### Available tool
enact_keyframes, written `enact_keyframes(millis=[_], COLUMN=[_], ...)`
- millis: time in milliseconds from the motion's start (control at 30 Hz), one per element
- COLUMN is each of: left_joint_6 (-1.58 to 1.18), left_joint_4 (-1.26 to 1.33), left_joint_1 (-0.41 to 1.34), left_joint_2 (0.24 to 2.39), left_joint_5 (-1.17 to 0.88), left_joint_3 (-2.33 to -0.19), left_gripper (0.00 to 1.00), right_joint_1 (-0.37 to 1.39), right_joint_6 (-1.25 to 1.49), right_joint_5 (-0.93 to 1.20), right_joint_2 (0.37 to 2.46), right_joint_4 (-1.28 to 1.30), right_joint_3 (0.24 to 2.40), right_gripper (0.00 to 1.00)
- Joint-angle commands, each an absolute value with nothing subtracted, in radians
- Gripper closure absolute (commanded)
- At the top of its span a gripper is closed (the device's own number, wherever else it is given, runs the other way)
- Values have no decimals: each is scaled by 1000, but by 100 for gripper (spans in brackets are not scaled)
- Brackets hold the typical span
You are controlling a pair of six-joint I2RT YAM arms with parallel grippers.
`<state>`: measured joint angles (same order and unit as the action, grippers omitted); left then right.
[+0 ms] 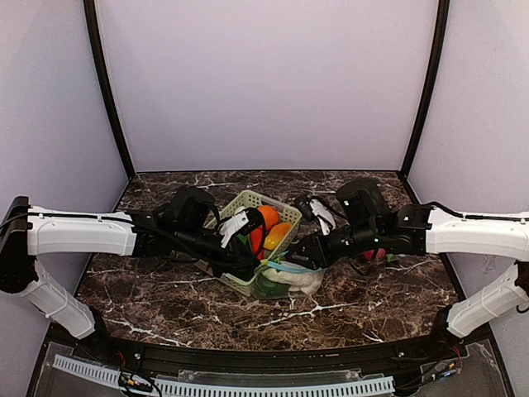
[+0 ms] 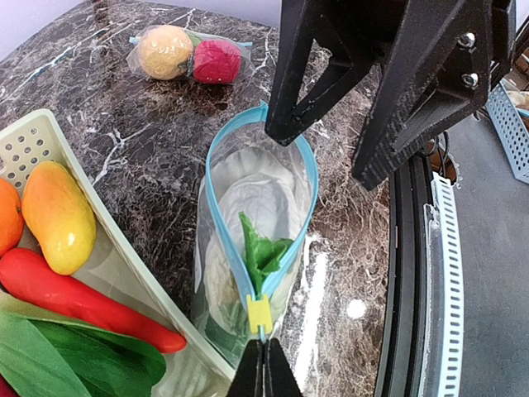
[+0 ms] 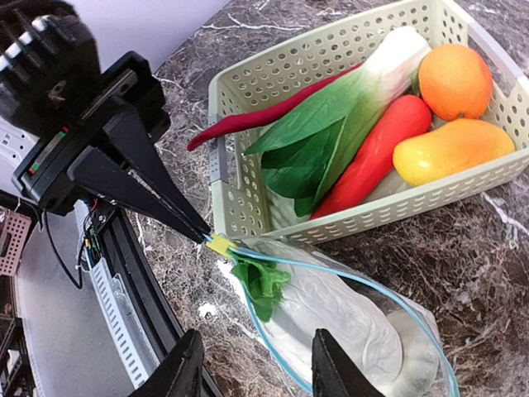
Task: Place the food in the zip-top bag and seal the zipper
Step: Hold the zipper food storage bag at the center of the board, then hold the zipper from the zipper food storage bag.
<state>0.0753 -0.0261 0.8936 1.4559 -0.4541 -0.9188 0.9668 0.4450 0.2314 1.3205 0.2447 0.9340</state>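
Observation:
A clear zip-top bag (image 2: 256, 207) with a blue zipper lies open on the table in front of the basket, also in the top view (image 1: 289, 278). Inside it lies a white Chinese cabbage with a green leafy tip. My left gripper (image 2: 264, 354) is shut on the bag's zipper end, just behind the yellow slider (image 2: 259, 314); it also shows in the right wrist view (image 3: 198, 231). My right gripper (image 3: 256, 347) is open and empty above the bag's mouth, its fingers (image 2: 285, 107) at the far end.
A pale green lattice basket (image 3: 240, 178) beside the bag holds an orange (image 3: 450, 78), a yellow fruit (image 3: 450, 149), a red chilli (image 3: 376, 153) and leafy greens (image 3: 318, 136). A second bag (image 2: 188, 56) with a peach and a red fruit lies further right. The table's front rail (image 2: 409, 273) is close.

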Motion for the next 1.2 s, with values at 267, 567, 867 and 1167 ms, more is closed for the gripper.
enact_keyframes(millis=[267,567,867,1167], left_joint_6=[72,84,79,85], left_joint_4=[-15,-39,-36,-53], left_joint_1=[887,887,886,886], left_joint_2=[1441,1448,1436,1427], left_joint_5=[-478,-489,-477,-470], left_joint_3=[-917,-937,-932,-932], left_gripper=[99,99,99,99], right_joint_1=[975,980,980,972], right_joint_6=[252,166,137,104], right_joint_5=[370,451,486,469], right_joint_2=[1450,1511,1589,1603], right_joint_4=[140,39,32,38], right_joint_3=[1031,1040,1048,1016], right_gripper=[74,78,85,75])
